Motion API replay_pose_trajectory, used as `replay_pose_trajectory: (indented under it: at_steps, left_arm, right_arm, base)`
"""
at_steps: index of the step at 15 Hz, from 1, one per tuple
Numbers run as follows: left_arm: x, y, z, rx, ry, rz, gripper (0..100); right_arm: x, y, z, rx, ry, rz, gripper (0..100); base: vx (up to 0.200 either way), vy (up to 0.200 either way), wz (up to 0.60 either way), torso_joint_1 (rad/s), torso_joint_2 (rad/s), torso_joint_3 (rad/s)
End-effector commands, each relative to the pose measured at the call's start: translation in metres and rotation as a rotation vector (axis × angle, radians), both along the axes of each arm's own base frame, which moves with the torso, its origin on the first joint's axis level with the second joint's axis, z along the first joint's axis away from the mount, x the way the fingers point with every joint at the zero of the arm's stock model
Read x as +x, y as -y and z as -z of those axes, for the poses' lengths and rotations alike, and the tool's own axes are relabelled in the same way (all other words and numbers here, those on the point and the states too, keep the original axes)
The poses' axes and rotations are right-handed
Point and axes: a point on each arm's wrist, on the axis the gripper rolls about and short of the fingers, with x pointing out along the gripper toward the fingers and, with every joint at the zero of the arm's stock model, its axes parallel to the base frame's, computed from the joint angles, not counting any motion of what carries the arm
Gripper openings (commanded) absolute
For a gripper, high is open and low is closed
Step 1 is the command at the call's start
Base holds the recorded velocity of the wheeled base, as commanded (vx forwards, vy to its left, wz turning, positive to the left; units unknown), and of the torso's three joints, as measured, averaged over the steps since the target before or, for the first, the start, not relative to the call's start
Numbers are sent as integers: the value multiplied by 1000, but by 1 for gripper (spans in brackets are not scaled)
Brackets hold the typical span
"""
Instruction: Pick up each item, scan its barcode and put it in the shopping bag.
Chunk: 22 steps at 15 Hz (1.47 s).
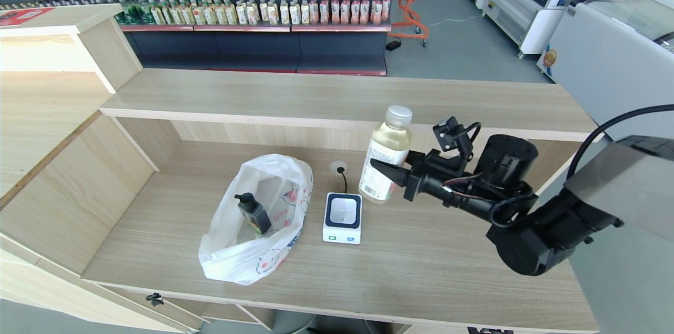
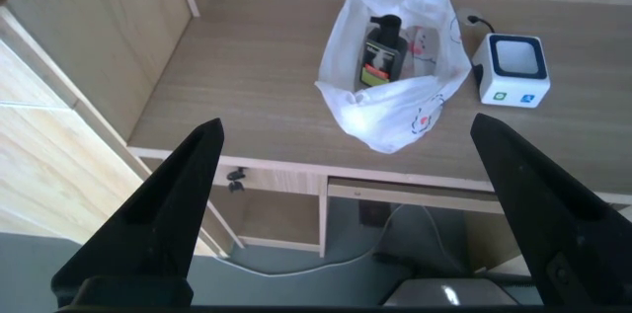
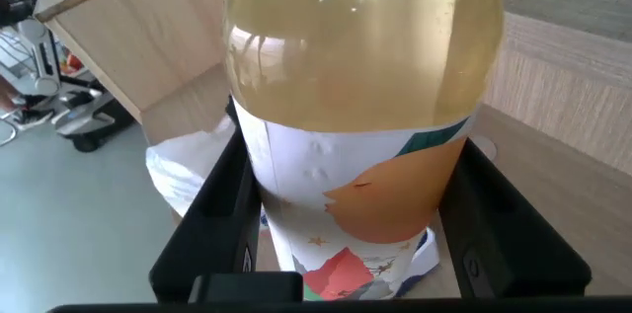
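A bottle of pale yellow drink [image 1: 388, 152] with a white cap is held tilted in the air just right of the white barcode scanner [image 1: 343, 217]. My right gripper [image 1: 392, 173] is shut on its labelled lower half. In the right wrist view the bottle [image 3: 365, 106] sits between both black fingers [image 3: 212, 224]. A white plastic shopping bag [image 1: 263, 228] lies open left of the scanner, with a dark pump bottle [image 1: 254, 213] inside. My left gripper [image 2: 346, 130] hangs open, high above the counter's front edge, with the bag [image 2: 395, 106] and scanner [image 2: 513, 68] beyond it.
The wooden counter [image 1: 421, 271] is recessed. A raised ledge [image 1: 337, 97] runs along its back and a side wall [image 1: 68, 186] closes its left. The scanner's cable runs into a hole [image 1: 338, 167] behind it. Shelves of drinks [image 1: 263, 12] stand across the aisle.
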Motion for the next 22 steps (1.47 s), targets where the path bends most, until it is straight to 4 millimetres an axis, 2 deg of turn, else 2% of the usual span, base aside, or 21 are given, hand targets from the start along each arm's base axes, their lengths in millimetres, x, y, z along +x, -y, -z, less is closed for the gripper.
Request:
replay_pose_trajectory:
  at_steps: [1,3,6,11,17,22]
  left_arm:
    - [0,0,0,0,0,0,100]
    - [0,0,0,0,0,0,100]
    - [0,0,0,-5,0,0,100]
    - [0,0,0,-5,0,0,100]
    - [0,0,0,-9,0,0,100]
    - [0,0,0,-3,0,0,100]
  right_arm:
    - [-21,2,-21,38,5,-4,0]
    - [-30,8,-31,36,-15,4,0]
    - [-46,16,-34,29,-40,18,0]
    - [-71,36,-37,35,-122,39,0]
    - [-66,48,-37,36,-169,84,0]
    - [-49,42,-34,21,-194,90,0]
  base:
    - [0,0,0,0,0,0]
    - [0,0,0,0,0,0]
    - [0,0,0,0,0,0]
    - [0,200,0,0,3,4]
    - [0,200,0,-2,5,2]
    - [0,200,0,2,1,0]
